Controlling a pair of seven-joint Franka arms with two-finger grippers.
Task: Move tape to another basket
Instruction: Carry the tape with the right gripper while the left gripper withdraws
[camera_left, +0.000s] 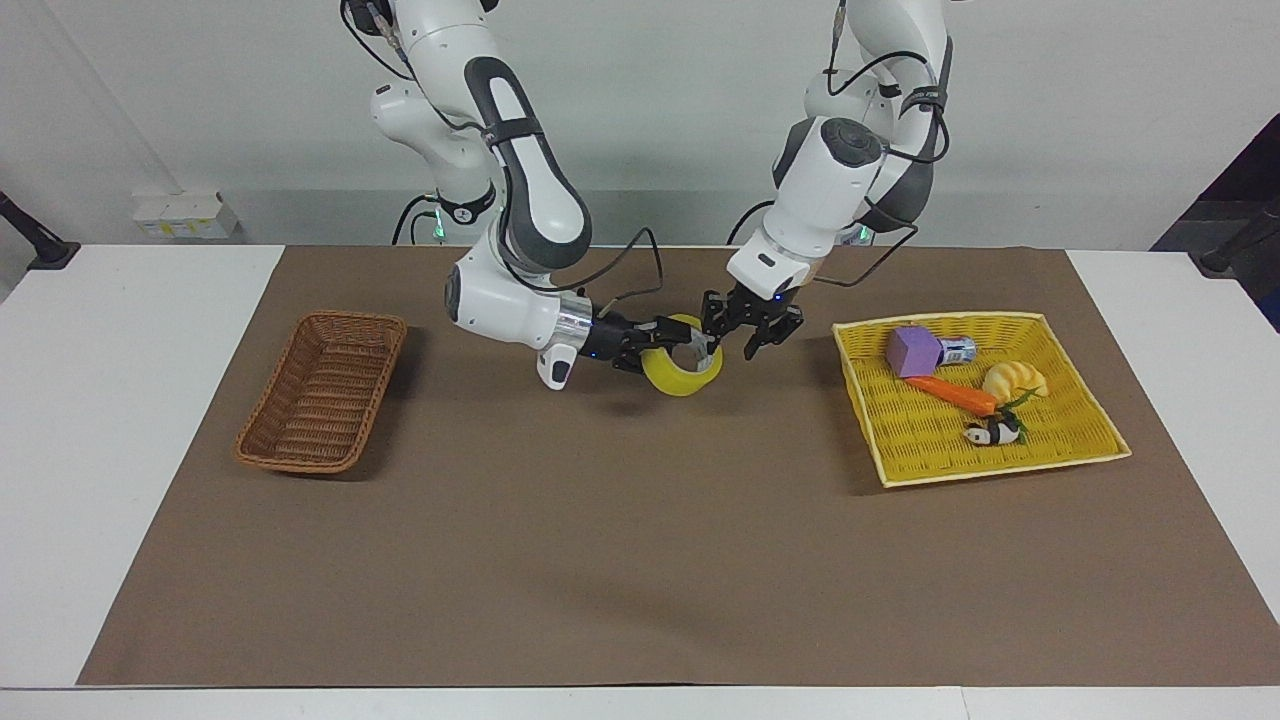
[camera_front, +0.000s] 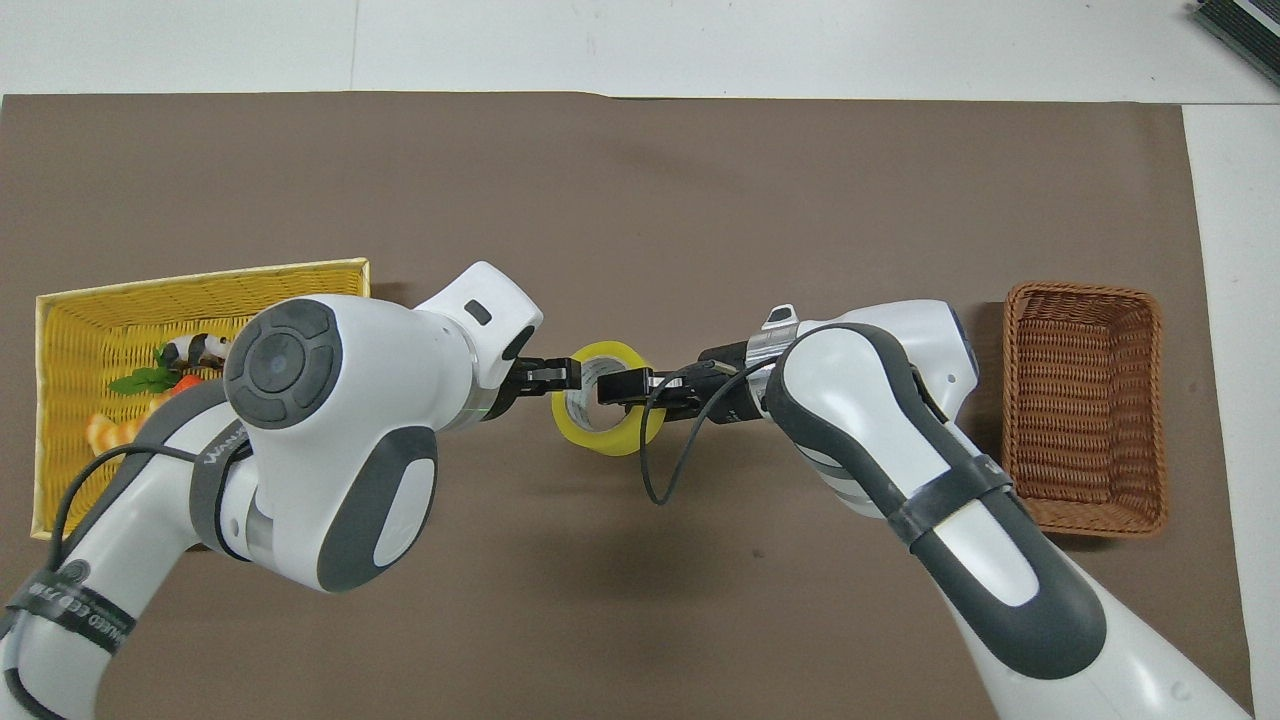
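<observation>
The tape (camera_left: 672, 381), a yellow roll with a white core, hangs a little above the brown mat at mid-table. My right gripper (camera_left: 692, 350) is shut on its rim and holds it alone. In the overhead view one finger of the right gripper (camera_front: 614, 386) reaches inside the tape's (camera_front: 600, 441) ring. My left gripper (camera_left: 737, 338) is open and empty, just apart from the tape on the side toward the yellow tray; it also shows in the overhead view (camera_front: 556, 374). The dark brown basket (camera_left: 345, 321) stands empty at the right arm's end of the table (camera_front: 1085, 291).
A shallow yellow tray (camera_left: 1000, 471) at the left arm's end holds a purple block (camera_left: 912, 351), a small can (camera_left: 958, 350), a carrot (camera_left: 950, 394), a croissant (camera_left: 1015, 379) and a panda figure (camera_left: 990, 432). The brown mat (camera_left: 640, 560) covers the table.
</observation>
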